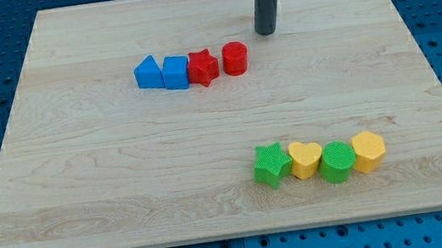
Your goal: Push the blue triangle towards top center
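Blue triangle sitting at the left end of the upper row

The blue triangle point(147, 73) is lying flat on the wooden board, apex pointing toward the view's top, in the upper left-centre area, its right side touching a blue cube point(175, 73).

Seven other blocks point(320, 159) on wooden board point(124, 171)

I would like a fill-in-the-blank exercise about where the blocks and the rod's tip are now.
1. The blue triangle touches the blue ____ on its right side.
2. My tip stands to the upper right of the red ____.
3. The green star is the ____ end of the lower row.

Missing words: cube; cylinder; left
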{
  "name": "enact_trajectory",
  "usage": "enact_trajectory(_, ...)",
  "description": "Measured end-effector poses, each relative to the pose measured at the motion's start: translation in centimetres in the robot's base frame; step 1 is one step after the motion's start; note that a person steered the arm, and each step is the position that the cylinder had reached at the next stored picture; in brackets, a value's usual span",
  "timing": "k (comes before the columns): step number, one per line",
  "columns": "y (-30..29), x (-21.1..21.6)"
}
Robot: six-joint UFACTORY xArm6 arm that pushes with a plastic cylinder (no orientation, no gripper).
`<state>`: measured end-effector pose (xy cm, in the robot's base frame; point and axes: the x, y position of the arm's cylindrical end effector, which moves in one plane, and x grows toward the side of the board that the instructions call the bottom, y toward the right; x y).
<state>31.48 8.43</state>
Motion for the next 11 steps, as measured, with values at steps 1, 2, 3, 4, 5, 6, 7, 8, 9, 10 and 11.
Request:
enact_trajectory(1, 0.0, 0.0)
enact_trajectory(2, 0.0, 0.0)
enact_trajectory(3, -3.2, -0.3)
enact_trajectory(4, -11.2, -0.4)
enact_trajectory(5, -20.3, 0.7)
enact_trajectory(6, -25.8, 2.6)
enact_trajectory(7, -25.2, 7.2)
enact_trajectory(8, -21.7, 9.5)
enact_trajectory(9, -17.6, 8.1)
enact_trajectory(10, -16.7, 2.4)
enact_trajectory(11, -17.0, -1.6)
